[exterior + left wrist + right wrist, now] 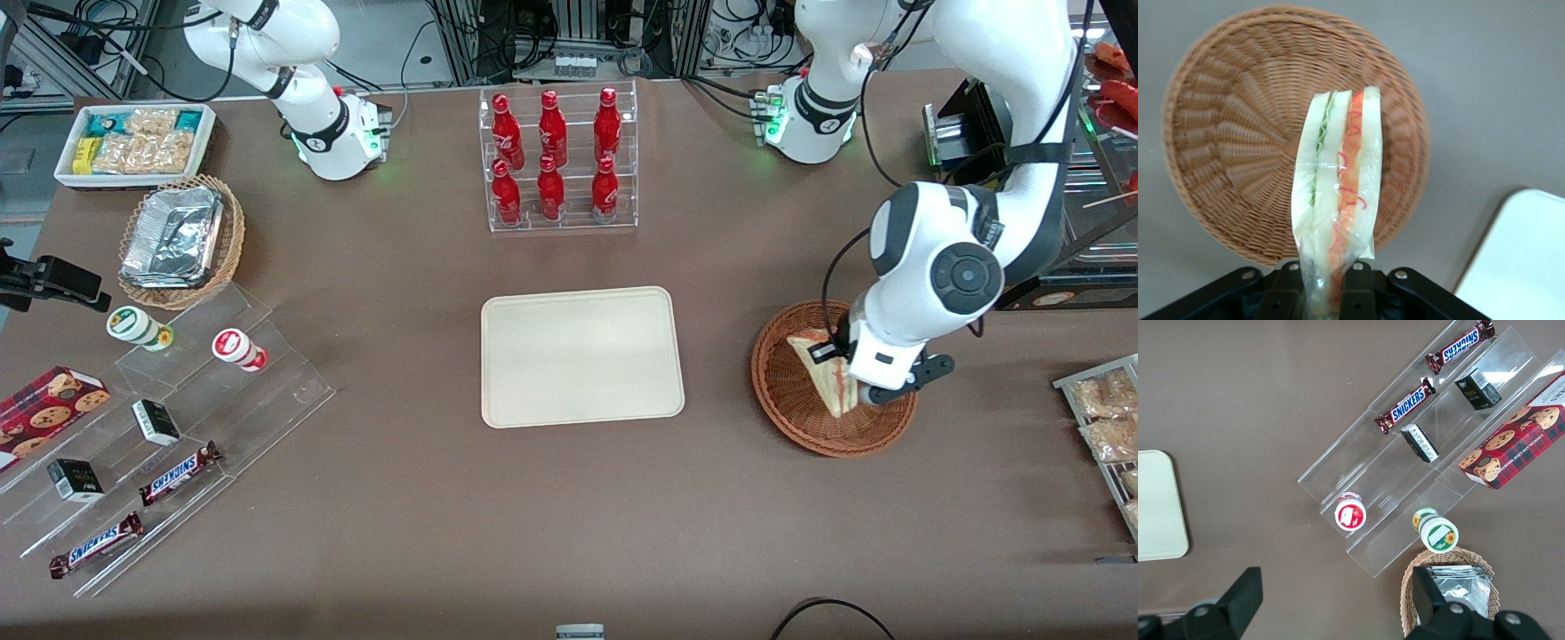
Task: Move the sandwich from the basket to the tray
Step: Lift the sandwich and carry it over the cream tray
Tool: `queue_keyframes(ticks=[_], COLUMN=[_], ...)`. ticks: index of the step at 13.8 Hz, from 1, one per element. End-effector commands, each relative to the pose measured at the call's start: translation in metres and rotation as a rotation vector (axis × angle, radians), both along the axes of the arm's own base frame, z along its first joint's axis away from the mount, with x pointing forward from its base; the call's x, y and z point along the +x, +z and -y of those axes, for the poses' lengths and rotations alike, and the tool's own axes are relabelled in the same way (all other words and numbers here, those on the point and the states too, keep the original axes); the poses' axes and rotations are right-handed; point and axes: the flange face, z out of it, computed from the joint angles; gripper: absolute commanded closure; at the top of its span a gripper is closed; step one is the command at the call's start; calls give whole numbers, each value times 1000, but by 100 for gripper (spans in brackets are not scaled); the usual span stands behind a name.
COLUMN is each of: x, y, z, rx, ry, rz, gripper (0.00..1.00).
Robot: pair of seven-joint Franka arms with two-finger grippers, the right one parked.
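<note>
The sandwich (825, 369) is a plastic-wrapped wedge of white bread with green and red filling (1337, 193). It hangs above the round reddish-brown wicker basket (787, 391), held by one end. My gripper (855, 389) is shut on the sandwich, its black fingers (1286, 290) pinching the wrapper from both sides over the basket (1231, 147). The cream tray (582, 356) lies flat at the table's middle, apart from the basket and bare; a corner of the tray (1521, 267) shows in the left wrist view.
A clear rack of red bottles (556, 160) stands farther from the front camera than the tray. Toward the parked arm's end are a tan basket with foil trays (180, 240), a white snack bin (133, 142) and an acrylic display (169, 436) with snacks. Packets (1102, 418) lie at the working arm's end.
</note>
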Motion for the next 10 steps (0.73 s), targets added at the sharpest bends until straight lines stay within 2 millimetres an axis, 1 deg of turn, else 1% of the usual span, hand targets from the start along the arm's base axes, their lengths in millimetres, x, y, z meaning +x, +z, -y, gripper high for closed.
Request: queue_keyframes(ticks=[1,2,3,4,6,7,8,10], x=[13,15,15,15,7,3,-2,-8], y=[-10,-14,-16,-22,-29,-35,-41,-51], z=[54,82,103,119,162,180,201,238], rx=[-2,-4,-8,-11,-14,-15,-11,-9], ry=[-95,-127,-162,-192,-241,-251,-241,-217], rz=[-6,-3,0,1,4,0,4,10], gripper=[100,100,100,100,100,100,100,100])
